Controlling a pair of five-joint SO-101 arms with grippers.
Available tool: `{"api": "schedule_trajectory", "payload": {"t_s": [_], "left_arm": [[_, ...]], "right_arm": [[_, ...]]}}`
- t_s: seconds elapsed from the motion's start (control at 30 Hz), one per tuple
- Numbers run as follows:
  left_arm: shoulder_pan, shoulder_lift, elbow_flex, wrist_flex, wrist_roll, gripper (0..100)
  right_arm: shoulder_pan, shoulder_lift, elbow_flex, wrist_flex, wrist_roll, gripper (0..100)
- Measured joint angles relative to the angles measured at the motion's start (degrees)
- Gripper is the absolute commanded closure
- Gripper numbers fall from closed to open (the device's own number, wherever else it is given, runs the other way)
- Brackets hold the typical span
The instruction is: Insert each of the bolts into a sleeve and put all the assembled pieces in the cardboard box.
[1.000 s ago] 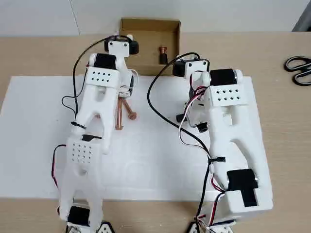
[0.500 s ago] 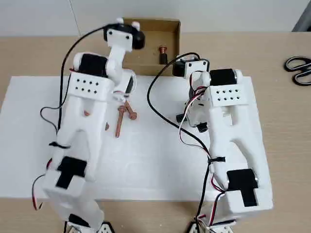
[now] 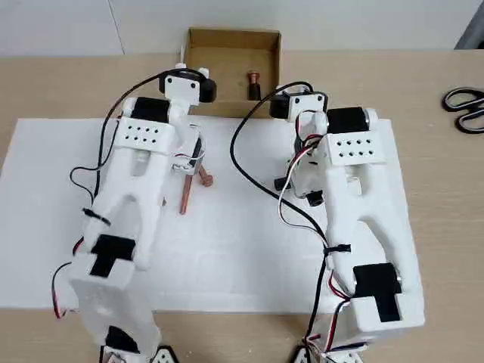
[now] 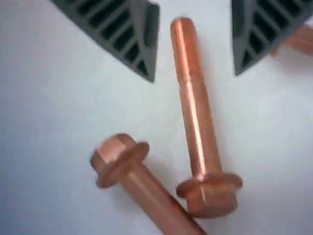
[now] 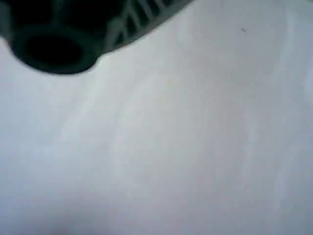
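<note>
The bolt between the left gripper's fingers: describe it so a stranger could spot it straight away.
On the white sheet, near the cardboard box, two copper bolts lie under the left gripper. This bolt points its plain shaft tip between the open fingers, untouched; the neighbour bolt lies slantwise by its head, clear of the fingers.
</note>
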Motion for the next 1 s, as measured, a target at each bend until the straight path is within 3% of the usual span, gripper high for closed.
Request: {"api": "schedule_trajectory", "payload": {"t_s": [0.63, 0.83, 1.0], "left_arm": [[-0.2, 11.3, 0.0, -6.8, 0.0, 90], [-0.2, 11.9, 0.0, -8.5, 0.0, 99], [-0.1, 11.9, 0.0, -8.8, 0.0, 99]], "right_arm": [[0.0, 0.0, 0.0, 0.0, 0.0, 99.5], [0.0, 0.0, 0.0, 0.0, 0.0, 99.5], [0.1, 0.0, 0.0, 0.0, 0.0, 99.5]]}}
